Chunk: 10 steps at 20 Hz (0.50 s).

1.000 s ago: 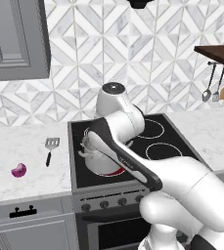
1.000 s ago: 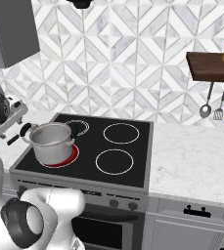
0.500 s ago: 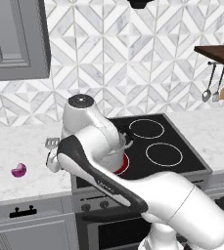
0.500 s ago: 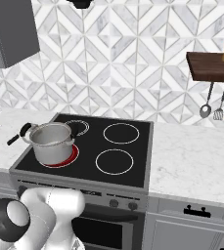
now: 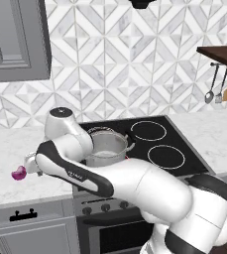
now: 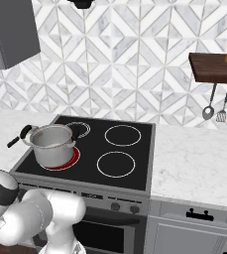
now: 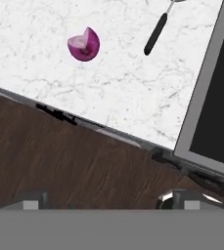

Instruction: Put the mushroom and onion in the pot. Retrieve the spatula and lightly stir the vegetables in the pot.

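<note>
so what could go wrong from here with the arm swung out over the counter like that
The onion is round and lies loose on the counter near its front edge, so a glancing touch could roll it off. The spatula handle lies close beside it and could get nudged during the reach. The pot sits on a red-glowing burner, so the carry must clear its rim.

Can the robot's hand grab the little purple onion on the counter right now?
Probably yes. The small round purple-red onion lies alone on the white marble counter, with nothing over it. The thin black spatula handle lies off to one side, clear of it. The gripper sits apart from the onion, so it must first move closer.
</note>
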{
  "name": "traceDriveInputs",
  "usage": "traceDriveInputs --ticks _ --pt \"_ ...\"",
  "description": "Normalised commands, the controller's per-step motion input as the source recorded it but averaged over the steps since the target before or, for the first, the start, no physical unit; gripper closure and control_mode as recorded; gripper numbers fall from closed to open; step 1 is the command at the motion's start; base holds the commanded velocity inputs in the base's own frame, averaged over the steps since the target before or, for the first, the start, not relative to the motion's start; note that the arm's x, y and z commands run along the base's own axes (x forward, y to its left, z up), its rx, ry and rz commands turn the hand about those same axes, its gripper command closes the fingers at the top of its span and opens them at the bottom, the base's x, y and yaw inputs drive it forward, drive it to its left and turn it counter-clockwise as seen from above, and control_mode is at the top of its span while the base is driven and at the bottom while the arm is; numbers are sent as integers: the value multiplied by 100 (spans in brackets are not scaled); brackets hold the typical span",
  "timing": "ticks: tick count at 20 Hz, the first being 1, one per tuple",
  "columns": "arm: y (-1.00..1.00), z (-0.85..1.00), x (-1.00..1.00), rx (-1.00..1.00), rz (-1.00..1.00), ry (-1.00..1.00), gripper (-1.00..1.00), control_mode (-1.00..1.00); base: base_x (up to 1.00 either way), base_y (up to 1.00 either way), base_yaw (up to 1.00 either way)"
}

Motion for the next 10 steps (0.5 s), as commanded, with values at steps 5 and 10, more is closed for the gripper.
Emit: traceDriveInputs --ticks 5,10 --pt "7 -24 42 2 -4 0 -100 -100 0 0 0" --pt "53 -28 49 3 -4 0 -100 -100 0 0 0"
